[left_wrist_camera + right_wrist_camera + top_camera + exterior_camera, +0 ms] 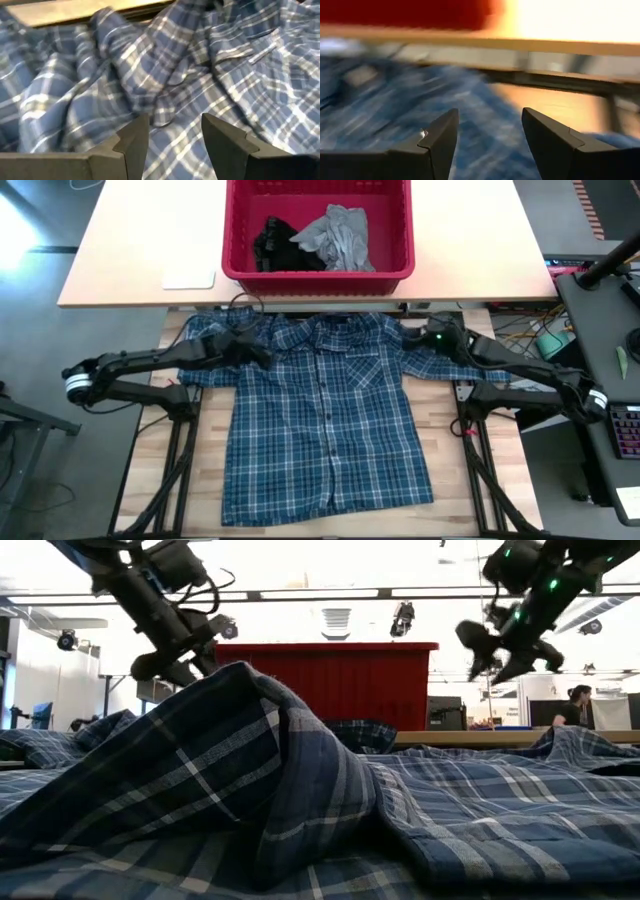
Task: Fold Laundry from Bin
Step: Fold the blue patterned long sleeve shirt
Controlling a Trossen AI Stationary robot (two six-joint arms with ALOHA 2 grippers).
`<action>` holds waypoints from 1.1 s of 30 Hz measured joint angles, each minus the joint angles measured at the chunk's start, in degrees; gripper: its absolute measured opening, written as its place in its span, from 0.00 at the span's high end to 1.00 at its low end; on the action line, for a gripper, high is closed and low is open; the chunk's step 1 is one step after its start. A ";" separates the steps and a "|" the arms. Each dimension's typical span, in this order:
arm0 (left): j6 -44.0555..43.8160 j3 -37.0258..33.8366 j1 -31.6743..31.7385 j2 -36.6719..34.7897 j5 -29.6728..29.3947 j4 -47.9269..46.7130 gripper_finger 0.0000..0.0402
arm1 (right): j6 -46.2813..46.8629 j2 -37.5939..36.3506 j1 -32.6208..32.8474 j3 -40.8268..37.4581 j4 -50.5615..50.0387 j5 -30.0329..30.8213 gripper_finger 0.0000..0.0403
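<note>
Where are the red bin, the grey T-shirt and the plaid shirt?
red bin point(318, 278): high view, on its front rim.
grey T-shirt point(342, 238): high view, middle of the crumpled cloth inside the bin.
plaid shirt point(300, 440): high view, on its flat front panel.

Two dark arms reaching inward from the frame's side edges in the high view, both bent at the elbow and angled toward upper centre. Left gripper point(262, 352) left of centre, fingers parted with a clear gap, nothing between them, seen plainly in the left wrist view point(172, 145). Right gripper point(412, 340) right of centre, a green light glowing on its wrist, fingers likewise spread and holding nothing point(490, 145). In the low view, both raised: left gripper point(165, 668) at upper left, right gripper point(495, 660) at upper right, each hanging tilted downward.
</note>
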 joint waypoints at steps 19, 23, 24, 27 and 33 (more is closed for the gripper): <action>22.56 7.79 4.75 12.54 12.94 4.11 0.30 | -29.55 26.81 -3.30 0.22 29.83 -24.32 0.26; 19.57 10.45 4.25 15.94 12.70 5.08 0.32 | -26.76 26.61 -4.08 0.22 26.12 -24.08 0.24; 18.93 10.71 3.99 17.02 12.66 5.87 0.32 | -26.21 26.59 -4.21 0.22 26.61 -24.83 0.24; 16.56 10.86 3.29 20.86 12.37 10.51 0.33 | -27.10 28.67 -4.24 0.25 31.22 -29.65 0.26; 8.89 10.73 0.76 28.17 11.10 20.41 0.36 | -19.98 38.07 -4.31 2.46 39.35 -50.70 0.31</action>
